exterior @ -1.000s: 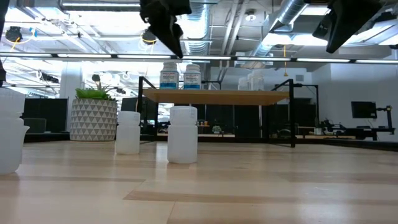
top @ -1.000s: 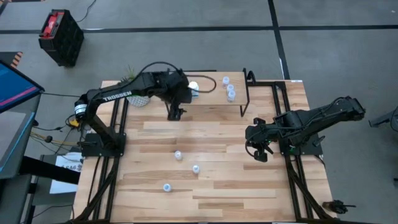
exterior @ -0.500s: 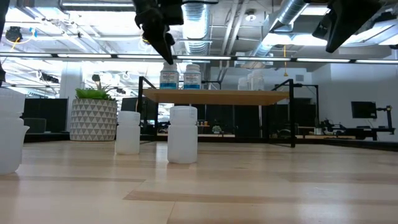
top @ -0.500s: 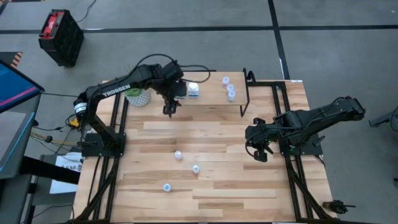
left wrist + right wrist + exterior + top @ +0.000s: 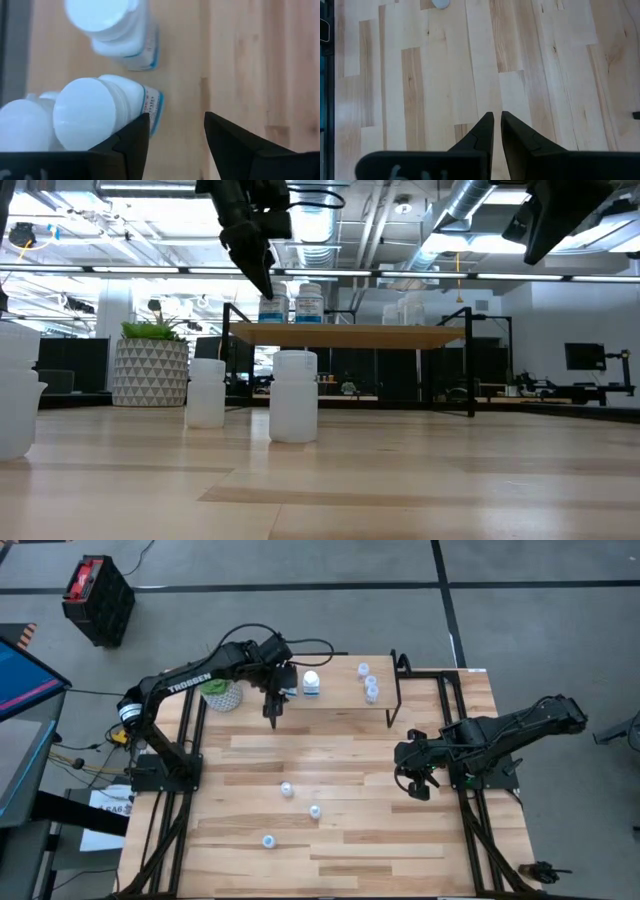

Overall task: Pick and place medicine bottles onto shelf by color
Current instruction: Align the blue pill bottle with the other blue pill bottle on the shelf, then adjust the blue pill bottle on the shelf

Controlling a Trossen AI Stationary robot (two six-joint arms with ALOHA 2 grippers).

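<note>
plant pot (image 5: 222, 695), red crate (image 5: 97, 598)

Even, bright overhead lighting. Ceiling strip lights (image 5: 120, 270) glare in the low view. Worktop (image 5: 340, 790) shadows soft. Left wrist view: near bottles (image 5: 100, 115) blurred.

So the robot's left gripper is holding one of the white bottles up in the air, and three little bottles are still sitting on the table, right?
Not quite. The left gripper holds nothing: the left wrist view shows its fingers apart with only bare shelf between them, beside the white bottles standing there. The high view does show three little bottles waiting on the table.
</note>
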